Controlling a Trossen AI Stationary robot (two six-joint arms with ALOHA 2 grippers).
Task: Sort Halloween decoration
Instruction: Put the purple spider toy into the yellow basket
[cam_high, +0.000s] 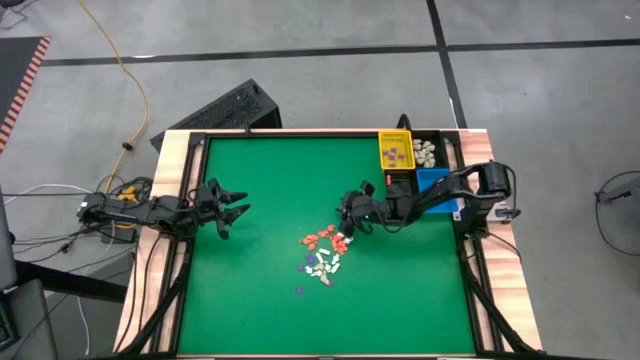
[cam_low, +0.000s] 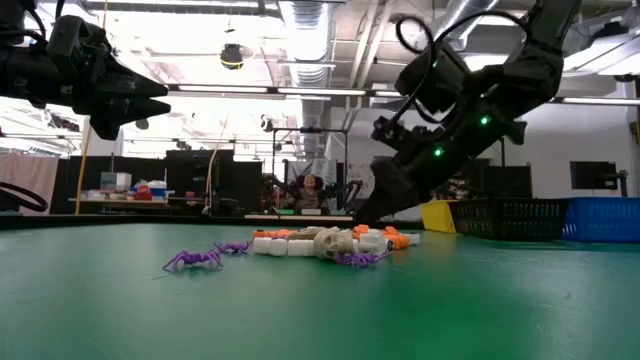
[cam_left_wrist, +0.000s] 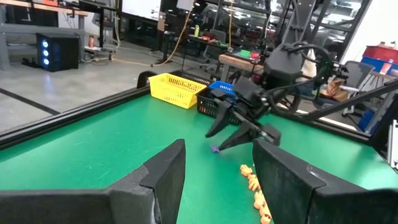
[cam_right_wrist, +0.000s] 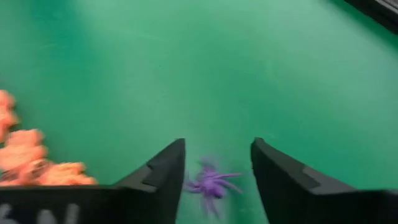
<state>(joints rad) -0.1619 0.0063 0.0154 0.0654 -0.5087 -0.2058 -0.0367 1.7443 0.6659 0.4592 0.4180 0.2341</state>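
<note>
The right hand (cam_right_wrist: 217, 163) hangs spread over a purple spider (cam_right_wrist: 210, 183) lying on the green tabletop (cam_right_wrist: 249, 62), just beside the orange pieces (cam_right_wrist: 25, 158). Closing off-centre could flick the light spider away or catch only a thin leg; the left hand (cam_high: 232, 208) waits spread, well apart.

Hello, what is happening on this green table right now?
The robot is sorting small Halloween trinkets. The right gripper hangs low over the green table at the edge of the pile of trinkets, its fingers open around a purple spider that lies on the mat between them. The left gripper waits open above the table's left side, holding nothing. At the far right corner, the yellow bin already holds purple pieces and the black bin holds cream-white ones.
</note>
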